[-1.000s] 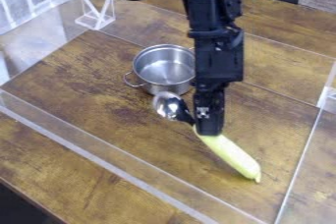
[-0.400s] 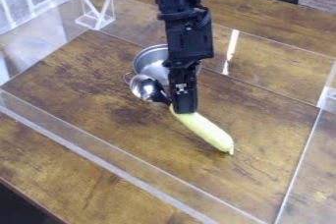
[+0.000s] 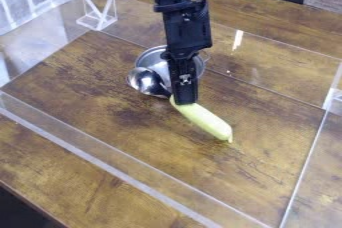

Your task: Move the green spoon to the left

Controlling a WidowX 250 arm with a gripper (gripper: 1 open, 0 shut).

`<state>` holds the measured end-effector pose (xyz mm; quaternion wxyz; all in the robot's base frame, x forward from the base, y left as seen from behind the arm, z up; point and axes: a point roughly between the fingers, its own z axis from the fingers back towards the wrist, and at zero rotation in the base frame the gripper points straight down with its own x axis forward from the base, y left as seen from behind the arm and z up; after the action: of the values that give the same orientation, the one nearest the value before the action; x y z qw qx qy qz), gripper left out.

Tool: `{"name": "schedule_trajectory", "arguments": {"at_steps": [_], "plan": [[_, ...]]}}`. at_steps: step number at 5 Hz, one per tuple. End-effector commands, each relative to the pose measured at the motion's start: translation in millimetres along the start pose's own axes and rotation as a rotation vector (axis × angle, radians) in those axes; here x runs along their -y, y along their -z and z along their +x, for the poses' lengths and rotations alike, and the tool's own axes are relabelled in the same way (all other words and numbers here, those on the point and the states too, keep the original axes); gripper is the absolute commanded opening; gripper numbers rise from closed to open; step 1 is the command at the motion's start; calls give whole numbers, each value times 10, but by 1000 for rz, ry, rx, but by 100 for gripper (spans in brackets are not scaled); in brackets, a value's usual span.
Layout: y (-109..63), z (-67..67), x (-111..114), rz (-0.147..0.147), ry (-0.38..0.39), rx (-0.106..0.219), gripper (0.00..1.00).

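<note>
Green spoon [image 3: 203,121] sits mid-bench [image 3: 107,157], handle angled toward the near right corner; my claw [image 3: 183,100] looks nearly closed around its neck, so carrying it back toward the steel pot seems next.

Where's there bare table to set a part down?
Front left, between the spoon and the clear strip along the near side; also right of the spoon handle, toward the right-hand strip. Crowded: centre, where claw, spoon and steel pot bunch up.
</note>
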<state>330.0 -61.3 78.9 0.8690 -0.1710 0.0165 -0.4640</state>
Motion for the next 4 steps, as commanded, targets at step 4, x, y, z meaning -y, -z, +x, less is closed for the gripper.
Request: {"name": "schedule_trajectory", "arguments": {"at_steps": [4], "plan": [[-571,-163,32,99,-148,77,0]]}}
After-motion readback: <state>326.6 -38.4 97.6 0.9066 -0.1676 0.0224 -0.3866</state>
